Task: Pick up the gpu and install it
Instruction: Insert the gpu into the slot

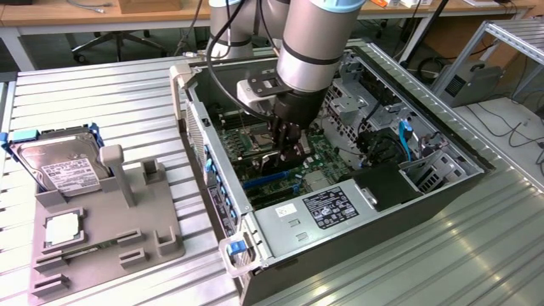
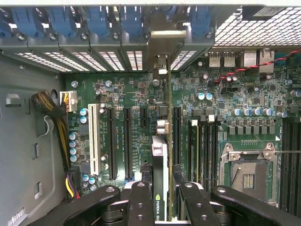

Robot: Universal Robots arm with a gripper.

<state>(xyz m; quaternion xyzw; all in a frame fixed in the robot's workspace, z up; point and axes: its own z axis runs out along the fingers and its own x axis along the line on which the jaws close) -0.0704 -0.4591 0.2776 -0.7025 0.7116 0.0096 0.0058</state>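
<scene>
Claw [image 1: 285, 145]: pinching the graphics card [image 2: 160, 188] edge-on. Exterior view's left: hard drive [image 1: 55, 162] in grey holder [image 1: 144, 220], well apart. Centre: card inside open case [image 1: 340, 268], over the board's slots [image 2: 126, 141]. Handling: keep it upright, line bracket [image 2: 158, 44] with rear opening, press evenly.

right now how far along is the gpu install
Pickup looks done: the gpu stands on edge inside the computer case, clamped in the end effector. In hand: it is lined up over the motherboard slots, its bracket at the rear openings. Left: it is not yet released, and whether it is fully seated cannot be told.
</scene>
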